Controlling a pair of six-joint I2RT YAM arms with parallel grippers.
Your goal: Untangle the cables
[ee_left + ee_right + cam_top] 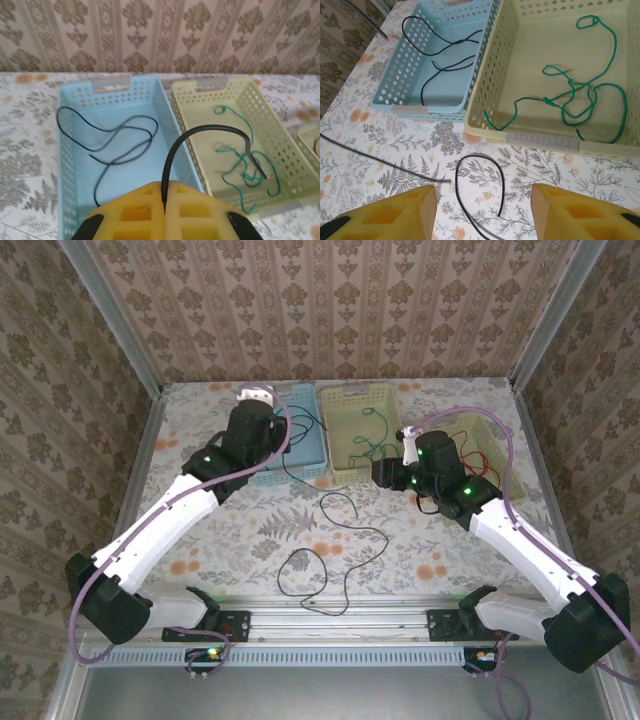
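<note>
The black cable (210,128) looks thin, light and limp, apt to snag, so it is best taken near an end. The left claw (164,200) is clamped on it close to its bare tip, above the blue basket (67,150) at the far edge of the worktop (25,150). The right claw (484,202) stands apart over a loose black loop (476,156) mid-worktop. A knotted green cable (547,100) lies in the yellow basket (490,85).

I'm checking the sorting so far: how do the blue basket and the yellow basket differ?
The blue basket holds a black cable; the yellow basket holds a green cable. The blue basket's cable lies in loose open curves, while the yellow basket's is knotted in places. Both are perforated plastic baskets standing side by side.
</note>
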